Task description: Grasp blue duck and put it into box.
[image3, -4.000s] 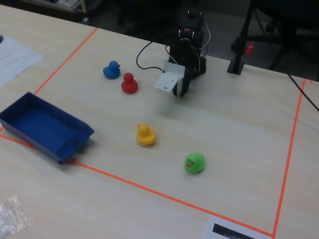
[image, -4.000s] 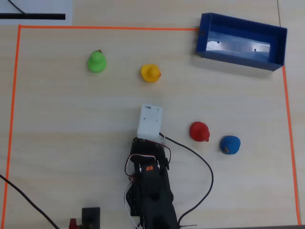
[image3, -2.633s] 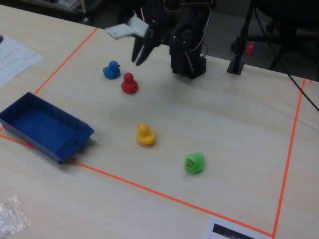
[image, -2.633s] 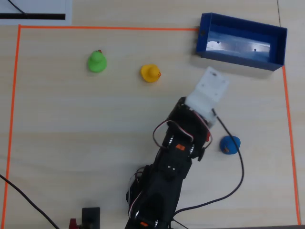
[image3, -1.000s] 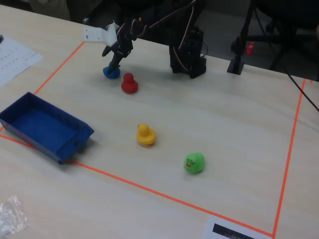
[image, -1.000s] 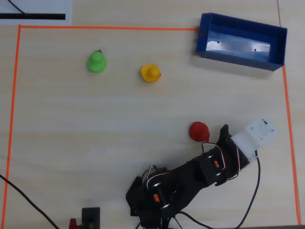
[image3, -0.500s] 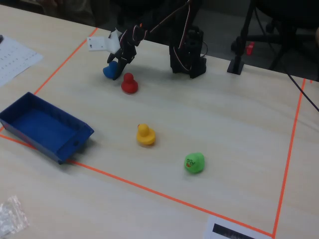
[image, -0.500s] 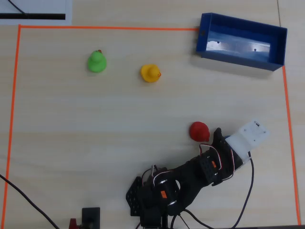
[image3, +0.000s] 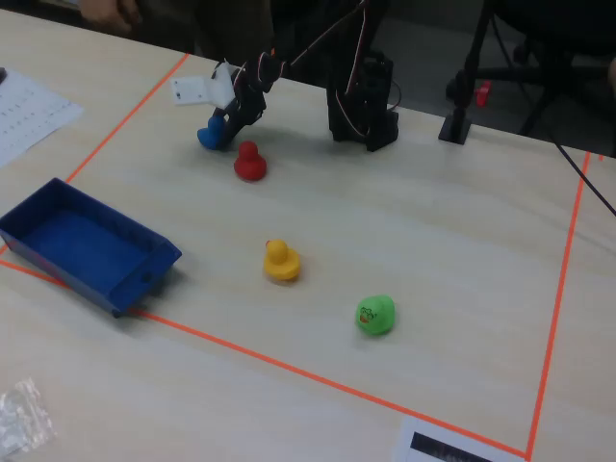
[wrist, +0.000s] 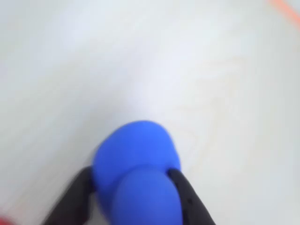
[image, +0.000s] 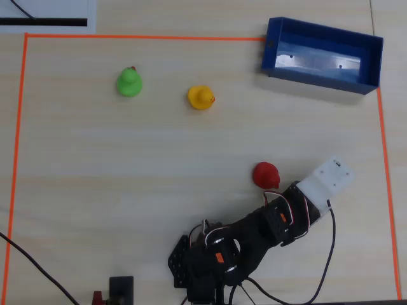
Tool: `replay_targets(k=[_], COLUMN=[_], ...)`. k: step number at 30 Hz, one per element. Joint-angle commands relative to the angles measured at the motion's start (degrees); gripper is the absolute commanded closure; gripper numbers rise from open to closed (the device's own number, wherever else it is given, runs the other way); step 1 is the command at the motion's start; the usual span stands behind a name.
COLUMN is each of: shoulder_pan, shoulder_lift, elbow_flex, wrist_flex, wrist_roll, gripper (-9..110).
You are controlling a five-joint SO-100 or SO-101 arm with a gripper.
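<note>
Gleaming rounded blue duck [wrist: 136,173] between claw [wrist: 136,197] fingers

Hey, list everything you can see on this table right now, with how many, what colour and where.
blue duck: one, blue, between the pincer fingers, beside the red duck in the fixed view
red duck: one, red, next to the arm
yellow duck: one, yellow, mid-table
green duck: one, green, beyond the yellow duck
box: one, dark blue, empty, at the tape edge
tape border: orange, framing the table
pincer: one, dark, closed around the blue duck
</note>
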Motion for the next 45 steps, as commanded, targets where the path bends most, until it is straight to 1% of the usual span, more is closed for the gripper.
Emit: replay_targets(k=[1, 7, 9, 11, 15, 17, 19, 21, 25, 30, 32, 39, 42, 45], shoulder_pan=[0.4, -0.1, -1.0, -2.6, -7.4, -10.8, -14.8, -18.9, -26.5, -31.6, -32.3, -32.3, -32.2, -31.9], shoulder_lift=[0.4, 0.9, 1.3, 2.3, 4.3, 3.5, 1.8, -0.2, -6.9, -20.8, -28.7, -55.5, -63.1, -69.5], elbow_flex=[0.2, -0.6, -2.4, -7.0, -27.7, -39.2, -49.5, -56.9, -66.6, -70.8, -75.8, -105.3, -113.7, -119.0], wrist_flex=[3.9, 6.9, 8.9, 13.4, 30.8, 37.6, 42.6, 44.8, 43.2, 26.4, 22.1, 22.2, 21.3, 16.9], wrist_roll=[-2.1, -1.1, 1.8, 6.9, 23.0, 31.0, 36.8, 40.7, 45.5, 46.1, 45.3, 45.4, 43.4, 40.4], gripper=[101, 101, 101, 101, 101, 101, 101, 101, 101, 101, 101, 101, 101, 101])
